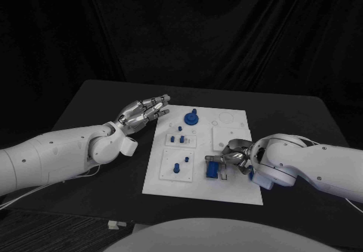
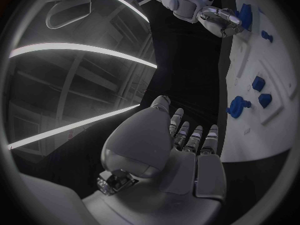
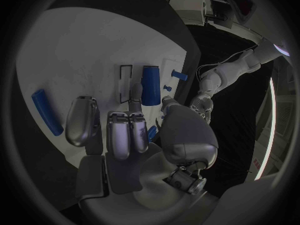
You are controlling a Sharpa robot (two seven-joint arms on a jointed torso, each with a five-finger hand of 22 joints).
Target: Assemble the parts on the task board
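The left robot hand [image 1: 143, 114] hovers flat at about ten o'clock, fingers together and extended, empty, while the right robot hand [image 1: 231, 157] curls downward at about four o'clock.

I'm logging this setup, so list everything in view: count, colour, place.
table: one, black, under everything.
task board: one, white, mid-table.
round part: one, blue, board's far end.
small pegs: several, blue, in the board's left-side plates.
cylinder: one, blue, at the right hand's fingers.
loose bar: one, blue, lying on the board.
left hand: silver, fingers extended, at the board's far left corner.
right hand: silver, over the board's near right part.
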